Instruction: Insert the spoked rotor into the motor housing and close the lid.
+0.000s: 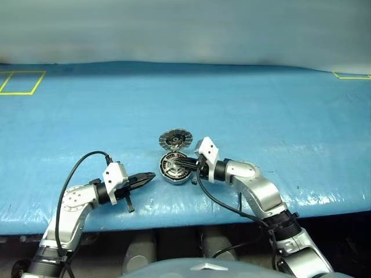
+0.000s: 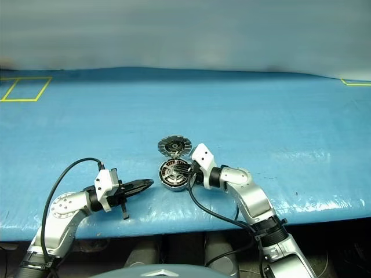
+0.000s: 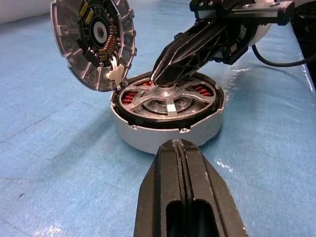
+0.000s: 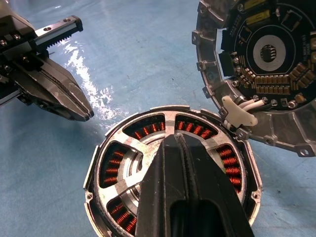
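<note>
The motor housing (image 3: 168,136) lies flat on the blue table near its front edge, copper windings showing through its top. The spoked rotor (image 3: 148,104) sits inside it, over the windings. The lid (image 3: 94,42) stands tilted open at the housing's far rim, its dark circuit face showing, joined to the housing by white wires. My right gripper (image 3: 158,79) is shut, with nothing between its fingers, and its tips rest on the rotor's centre hub. My left gripper (image 1: 152,175) is shut and empty, pointing at the housing from a short way to its left.
The blue cover (image 1: 261,116) spreads wide beyond the parts. Yellow tape marks lie at the far left corner (image 1: 23,81) and the far right (image 1: 351,76). The table's front edge (image 1: 174,223) runs just below both arms.
</note>
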### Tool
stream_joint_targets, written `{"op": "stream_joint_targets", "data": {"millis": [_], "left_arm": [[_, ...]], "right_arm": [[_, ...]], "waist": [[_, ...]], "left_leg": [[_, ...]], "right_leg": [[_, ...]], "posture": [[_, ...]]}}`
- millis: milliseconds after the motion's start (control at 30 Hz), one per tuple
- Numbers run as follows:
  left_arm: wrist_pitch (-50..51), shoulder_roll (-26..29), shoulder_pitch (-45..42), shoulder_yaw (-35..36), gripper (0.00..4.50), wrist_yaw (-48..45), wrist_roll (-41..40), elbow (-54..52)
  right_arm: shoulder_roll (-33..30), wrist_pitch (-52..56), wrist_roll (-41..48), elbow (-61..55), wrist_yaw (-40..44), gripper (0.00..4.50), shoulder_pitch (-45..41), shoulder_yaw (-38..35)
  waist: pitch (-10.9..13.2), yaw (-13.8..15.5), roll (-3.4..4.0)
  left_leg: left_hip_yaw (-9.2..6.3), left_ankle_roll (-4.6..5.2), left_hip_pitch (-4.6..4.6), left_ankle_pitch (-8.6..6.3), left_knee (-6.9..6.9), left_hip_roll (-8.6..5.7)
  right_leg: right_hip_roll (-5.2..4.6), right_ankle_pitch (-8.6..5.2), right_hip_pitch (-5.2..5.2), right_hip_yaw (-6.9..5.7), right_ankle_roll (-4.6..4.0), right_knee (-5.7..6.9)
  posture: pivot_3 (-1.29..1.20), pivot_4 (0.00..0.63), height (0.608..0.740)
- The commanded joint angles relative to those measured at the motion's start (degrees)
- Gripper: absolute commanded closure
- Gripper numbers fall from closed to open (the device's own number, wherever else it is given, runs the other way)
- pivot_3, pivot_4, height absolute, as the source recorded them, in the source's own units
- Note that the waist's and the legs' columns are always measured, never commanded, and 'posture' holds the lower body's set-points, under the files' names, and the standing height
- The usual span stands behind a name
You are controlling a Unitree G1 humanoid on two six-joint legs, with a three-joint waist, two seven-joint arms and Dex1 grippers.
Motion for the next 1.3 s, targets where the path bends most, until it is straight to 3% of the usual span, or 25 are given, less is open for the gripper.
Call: {"op": "stream_joint_targets", "data": {"millis": [33,400,600,867,1300], "left_arm": [[-1.30,0.38,-0.08,0.35,4.50,0.07,0.25,-0.89],[-1.25,0.22,0.19,0.22,4.50,0.35,0.24,-1.10],[-1.12,0.30,0.31,0.18,4.50,0.32,0.23,-1.15],[-1.06,0.23,0.44,0.04,4.50,0.24,0.16,-1.17],[-1.28,0.07,0.28,-0.13,4.50,0.44,0.39,-0.71]], "right_arm": [[-2.50,0.96,-4.63,1.14,0.56,4.45,-0.10,4.34],[-4.21,-2.18,-12.31,1.40,-2.42,4.45,-0.75,7.76],[-1.13,-2.85,-5.33,-4.31,-1.40,4.45,-0.30,2.47],[-1.60,-0.89,-1.19,-10.65,1.21,4.45,0.56,2.50],[-1.84,1.31,-7.46,-1.41,-1.55,4.45,0.25,6.90]], "waist": [[-0.05,-0.03,0.00],[-0.57,-0.12,-0.24],[-0.55,-0.12,-0.22],[-0.49,-0.06,-0.20],[-0.49,-0.15,-0.21]], "left_leg": [[0.01,0.00,0.05,0.00,0.00,0.00],[-0.02,0.00,0.71,0.00,-0.02,0.03],[0.00,0.00,0.68,0.00,-0.04,0.05],[-0.03,0.00,0.26,0.00,-0.09,0.04],[-0.02,0.00,0.28,0.00,-0.10,0.04]], "right_leg": [[0.00,0.00,0.05,0.00,0.00,0.00],[0.00,-0.06,0.68,-0.01,-0.05,-0.02],[0.01,-0.06,0.63,-0.01,-0.05,-0.02],[0.01,-0.06,0.24,-0.02,-0.07,-0.04],[0.01,-0.07,0.23,-0.02,-0.09,-0.04]], "posture": [[0.00,0.150,0.740],[0.00,0.150,0.740],[0.00,0.150,0.740],[0.00,0.150,0.740],[0.00,0.150,0.740]]}}
